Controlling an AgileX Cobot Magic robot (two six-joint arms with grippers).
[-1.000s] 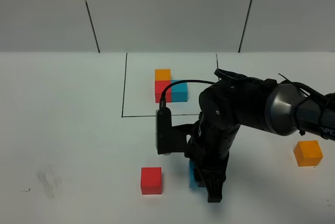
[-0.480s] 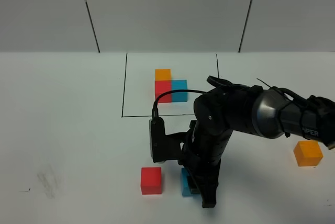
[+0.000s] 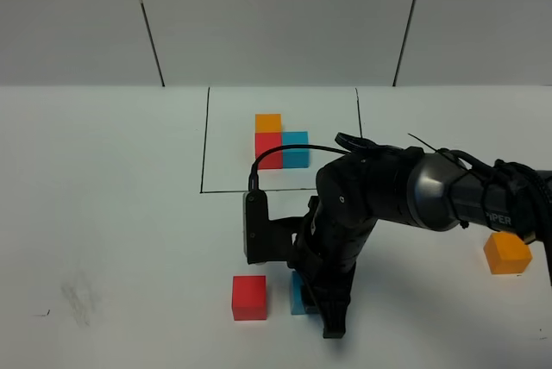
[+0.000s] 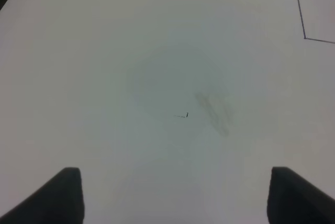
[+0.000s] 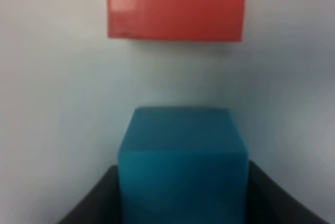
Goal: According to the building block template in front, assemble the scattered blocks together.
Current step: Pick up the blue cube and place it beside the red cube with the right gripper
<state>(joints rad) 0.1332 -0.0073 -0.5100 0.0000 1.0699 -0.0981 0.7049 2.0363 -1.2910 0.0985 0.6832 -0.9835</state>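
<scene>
Sky-blue matte cube (image 5: 183, 145) sits gripped in our right claw (image 5: 183, 195). We have slid it over the white desk (image 3: 121, 214), so the red matte cube (image 5: 176, 5) now lies just ahead of the claw, not yet joined. Our left claw (image 4: 178, 198) hangs open, empty.

A flat white matte tabletop (image 3: 112, 197) bears a faint grey smudge (image 4: 212, 110), possibly a scuff, beside a tiny black mark (image 4: 184, 115).
</scene>
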